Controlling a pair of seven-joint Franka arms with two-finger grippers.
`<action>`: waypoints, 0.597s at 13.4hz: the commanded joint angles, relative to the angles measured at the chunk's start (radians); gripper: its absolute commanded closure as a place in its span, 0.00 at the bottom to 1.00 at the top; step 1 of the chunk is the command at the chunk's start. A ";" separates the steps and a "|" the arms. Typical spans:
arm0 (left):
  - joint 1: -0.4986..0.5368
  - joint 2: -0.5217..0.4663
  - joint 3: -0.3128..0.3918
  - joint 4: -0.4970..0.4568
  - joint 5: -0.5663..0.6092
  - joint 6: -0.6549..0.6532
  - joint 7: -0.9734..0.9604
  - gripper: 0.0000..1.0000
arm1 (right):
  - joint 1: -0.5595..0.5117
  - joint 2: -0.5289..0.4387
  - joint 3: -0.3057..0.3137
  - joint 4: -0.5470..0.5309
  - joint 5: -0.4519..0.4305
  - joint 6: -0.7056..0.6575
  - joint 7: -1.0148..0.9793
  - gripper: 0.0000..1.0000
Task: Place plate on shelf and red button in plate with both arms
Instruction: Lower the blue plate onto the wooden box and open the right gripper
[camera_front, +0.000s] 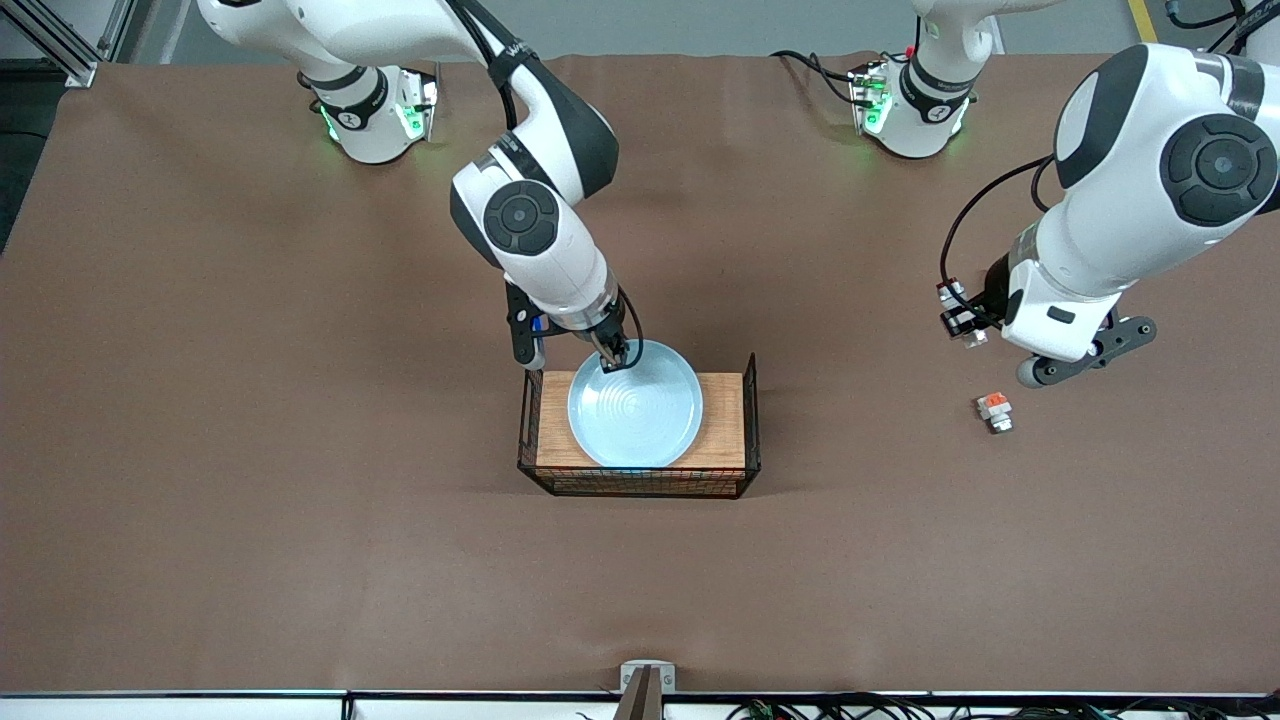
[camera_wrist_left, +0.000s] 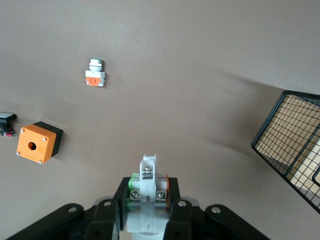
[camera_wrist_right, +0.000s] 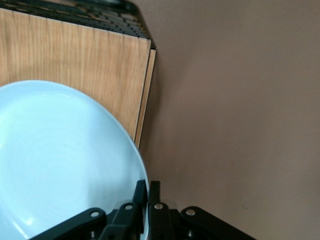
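Note:
The pale blue plate (camera_front: 635, 405) lies over the wooden board (camera_front: 722, 420) inside a black wire basket (camera_front: 752, 425) at the table's middle. My right gripper (camera_front: 612, 356) is shut on the plate's rim at the edge toward the robots; the right wrist view shows the fingers (camera_wrist_right: 148, 186) pinching the rim of the plate (camera_wrist_right: 60, 160). My left gripper (camera_front: 960, 322) hangs over bare table toward the left arm's end and is shut on the red button (camera_front: 950, 293), a white part with silver screws (camera_wrist_left: 149, 172) between the gripper's fingers (camera_wrist_left: 148, 189).
A short white part with an orange top (camera_front: 994, 411) lies on the table nearer the front camera than the left gripper; it also shows in the left wrist view (camera_wrist_left: 95, 74). An orange box with a hole (camera_wrist_left: 39, 142) stands nearby. The basket's mesh wall (camera_wrist_left: 292, 145) is in that view.

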 joint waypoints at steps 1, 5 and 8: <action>0.004 -0.014 -0.008 0.003 0.004 -0.021 -0.010 0.99 | -0.006 0.038 0.007 0.041 -0.021 0.000 -0.004 0.74; 0.003 -0.014 -0.011 0.001 0.004 -0.038 -0.002 0.99 | -0.004 0.036 0.007 0.043 -0.047 -0.012 -0.006 0.01; 0.003 -0.014 -0.024 0.000 0.004 -0.043 -0.010 0.99 | 0.006 0.018 0.010 0.108 -0.049 -0.134 -0.006 0.00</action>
